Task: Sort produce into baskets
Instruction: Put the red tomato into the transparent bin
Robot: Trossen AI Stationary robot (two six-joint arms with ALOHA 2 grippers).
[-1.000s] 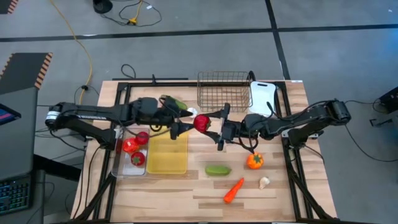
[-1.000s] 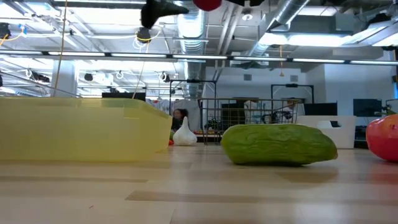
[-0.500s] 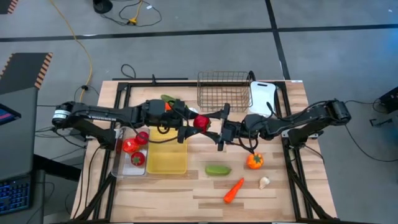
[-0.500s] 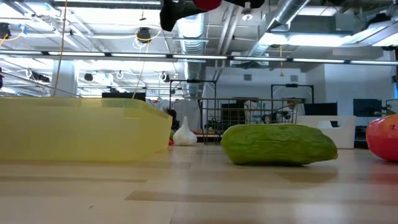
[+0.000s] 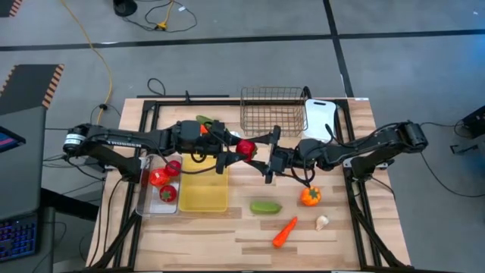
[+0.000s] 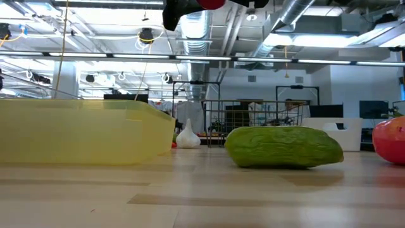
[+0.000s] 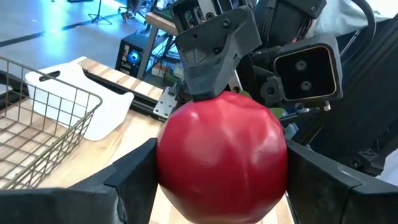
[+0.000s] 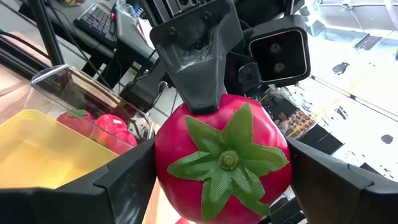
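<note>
Above the middle of the wooden table (image 5: pixel 242 227), both arms meet around one red tomato (image 5: pixel 245 149), held up in the air just past the corner of the yellow tray (image 5: pixel 203 193). The left gripper (image 5: pixel 233 149) reaches in from the left and the right gripper (image 5: pixel 261 155) from the right, each with its fingers set on either side of the fruit. From the left wrist view the tomato (image 7: pixel 222 155) sits squarely between that arm's dark fingers, touching both, with one finger of the other gripper pressing on it from beyond. From the right wrist view its green calyx faces the camera and it fills the gap between those fingers too. The left gripper pinches it while the right one opens to let go.

Down on the table, three more tomatoes (image 5: pixel 164 178) lie in the clear bin (image 5: pixel 144 199) beside the yellow tray. A green cucumber (image 5: pixel 266 206), an orange pepper (image 5: pixel 311 196), a carrot (image 5: pixel 285 232) and a small white piece (image 5: pixel 322 222) lie loose on the wood. The wire basket (image 5: pixel 271 110) and white tray (image 5: pixel 321 115) stand at the far edge.
</note>
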